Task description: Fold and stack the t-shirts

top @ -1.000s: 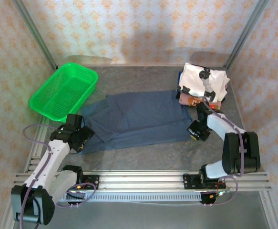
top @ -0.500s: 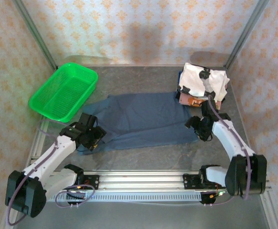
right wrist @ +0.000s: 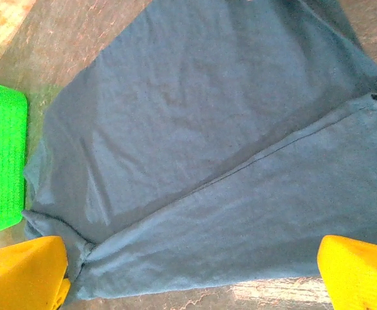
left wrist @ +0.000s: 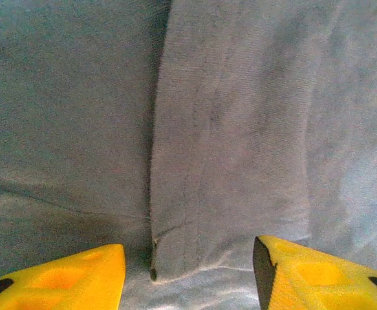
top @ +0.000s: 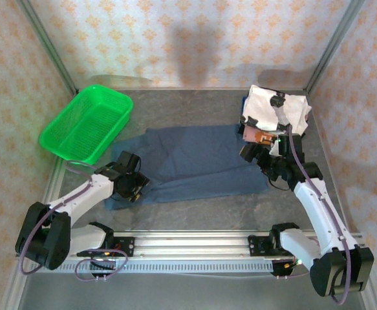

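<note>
Grey table (top: 240,210), patterned walls (top: 175,39). Left gripper (left wrist: 188,258) sat over the near-left sleeve hem (left wrist: 175,261) of the slate-blue t-shirt (top: 194,161), jaws partly apart, gripping nothing. Right gripper (right wrist: 194,271) hung wide open and empty above the shirt's right end. Shirt lay spread mid-table. Farther back were the green basket (top: 85,123) on the left and the white patched t-shirt (top: 285,106) atop the brown-orange t-shirt (top: 259,135) on the right.
</note>
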Tool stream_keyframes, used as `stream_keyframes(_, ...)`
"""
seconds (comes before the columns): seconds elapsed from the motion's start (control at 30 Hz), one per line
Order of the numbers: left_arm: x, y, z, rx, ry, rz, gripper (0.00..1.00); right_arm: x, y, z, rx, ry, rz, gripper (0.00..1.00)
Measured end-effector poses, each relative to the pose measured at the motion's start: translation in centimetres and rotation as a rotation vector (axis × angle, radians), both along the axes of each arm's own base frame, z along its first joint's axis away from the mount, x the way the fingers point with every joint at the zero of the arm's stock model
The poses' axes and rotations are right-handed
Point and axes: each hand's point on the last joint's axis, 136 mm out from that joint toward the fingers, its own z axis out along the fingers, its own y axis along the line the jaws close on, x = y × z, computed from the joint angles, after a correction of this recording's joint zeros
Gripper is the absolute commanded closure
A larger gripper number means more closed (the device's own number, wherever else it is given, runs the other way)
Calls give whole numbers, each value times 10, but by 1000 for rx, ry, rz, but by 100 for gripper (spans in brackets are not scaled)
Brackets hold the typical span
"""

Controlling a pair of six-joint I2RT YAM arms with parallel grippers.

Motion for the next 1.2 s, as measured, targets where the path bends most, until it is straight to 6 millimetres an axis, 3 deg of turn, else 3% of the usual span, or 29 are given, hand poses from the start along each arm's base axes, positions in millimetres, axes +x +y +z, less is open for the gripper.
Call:
stream_keyframes(0.27,-1,-2,-10,8,33,3,66,-2,1,-3,5,10,7,1)
stream_keyframes(0.57,4,-5,-7,0,18,6,99,-2,1,-3,5,10,6,1)
stream_keyframes(0.8,22,-11,10,-7,-27,-17,100,-2,1,-3,5,10,6,1)
stream_keyframes(1.0,56,-22,27,6,-67,-73,100,-2,1,-4,4,10,6,1)
stream_keyframes(1.2,86,-32,26,37,-54,-150,100,-4,1,-7,4,19,7,1)
